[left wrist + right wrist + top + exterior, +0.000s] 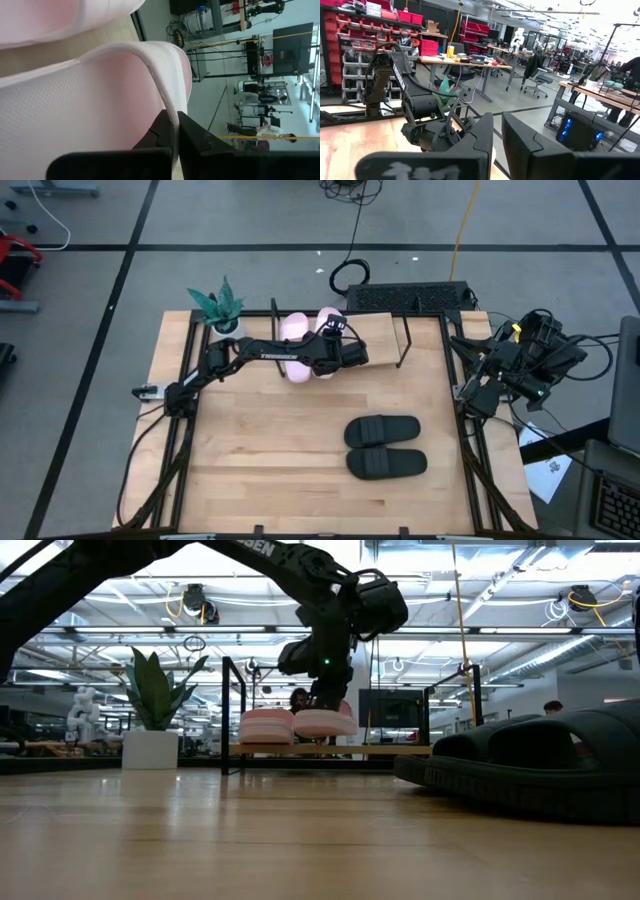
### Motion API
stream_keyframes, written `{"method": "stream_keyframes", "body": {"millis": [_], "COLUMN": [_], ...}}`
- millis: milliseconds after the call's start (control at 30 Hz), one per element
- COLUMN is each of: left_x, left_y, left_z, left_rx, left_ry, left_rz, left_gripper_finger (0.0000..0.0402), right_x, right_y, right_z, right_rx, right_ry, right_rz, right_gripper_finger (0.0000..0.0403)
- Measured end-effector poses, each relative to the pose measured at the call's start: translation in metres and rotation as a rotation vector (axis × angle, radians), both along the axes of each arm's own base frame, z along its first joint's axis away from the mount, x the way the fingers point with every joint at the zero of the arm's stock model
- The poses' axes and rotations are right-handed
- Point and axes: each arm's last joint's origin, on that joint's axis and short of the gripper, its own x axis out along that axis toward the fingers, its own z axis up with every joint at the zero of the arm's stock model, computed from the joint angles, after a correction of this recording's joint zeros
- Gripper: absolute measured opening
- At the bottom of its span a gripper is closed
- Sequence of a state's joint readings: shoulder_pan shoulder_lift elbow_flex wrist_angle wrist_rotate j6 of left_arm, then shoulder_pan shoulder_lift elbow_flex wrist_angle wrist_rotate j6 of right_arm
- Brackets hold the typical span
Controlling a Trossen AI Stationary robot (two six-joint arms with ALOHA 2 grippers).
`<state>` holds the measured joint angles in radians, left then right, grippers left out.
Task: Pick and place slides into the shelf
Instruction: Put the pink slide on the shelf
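Note:
Two pale pink slides (295, 330) (326, 328) sit side by side at the left end of the shelf (380, 340), which stands at the table's far edge. In the low view they show over its wooden board (340, 750). My left gripper (338, 345) (325, 690) is above the right-hand pink slide (325, 723) and shut on it. The black pair (382, 430) (387, 463) lies sole-down on the table's near right part, close to the low camera (530, 765). My right gripper (497, 140) waits shut off the table's right edge (490, 375). My left gripper pinches a thin raised edge of the pink slide's sole between its two fingers (162, 135), coming from above. The slide stays level beside the other pink one. Whether its sole rests on the shelf board or hangs just above it, I cannot tell.
A potted plant (220, 305) (155, 710) stands at the table's far left corner, next to the shelf's black wire end frame (228, 715). The shelf's right half (375, 345) holds nothing. A black box (410, 298) lies behind the shelf, off the table.

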<state>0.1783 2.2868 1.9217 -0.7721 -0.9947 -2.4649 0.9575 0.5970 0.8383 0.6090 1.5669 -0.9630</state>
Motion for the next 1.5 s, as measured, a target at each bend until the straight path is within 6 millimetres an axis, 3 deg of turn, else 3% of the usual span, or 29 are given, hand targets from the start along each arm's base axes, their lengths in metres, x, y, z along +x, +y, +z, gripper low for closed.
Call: {"method": "stream_keyframes", "body": {"millis": [600, 900, 1500], "left_x": [0.003, 0.011, 0.004], "left_y": [-0.003, -0.006, -0.001], "left_z": [0.001, -0.014, -0.016], "left_rx": [0.017, 0.009, -0.004], "left_ry": [-0.032, -0.05, 0.022], "left_rz": [-0.002, -0.013, -0.003], "left_gripper_finger": [0.0, 0.0, 0.0], "right_x": [0.0, 0.0, 0.0], "right_y": [0.0, 0.0, 0.001], "right_z": [0.0, 0.001, 0.0], "right_rx": [-0.017, -0.026, -0.037], "right_ry": [-0.004, -0.001, 0.008], "right_rz": [0.013, 0.016, 0.014], "right_gripper_finger": [0.0027, 0.0027, 0.0027]}}
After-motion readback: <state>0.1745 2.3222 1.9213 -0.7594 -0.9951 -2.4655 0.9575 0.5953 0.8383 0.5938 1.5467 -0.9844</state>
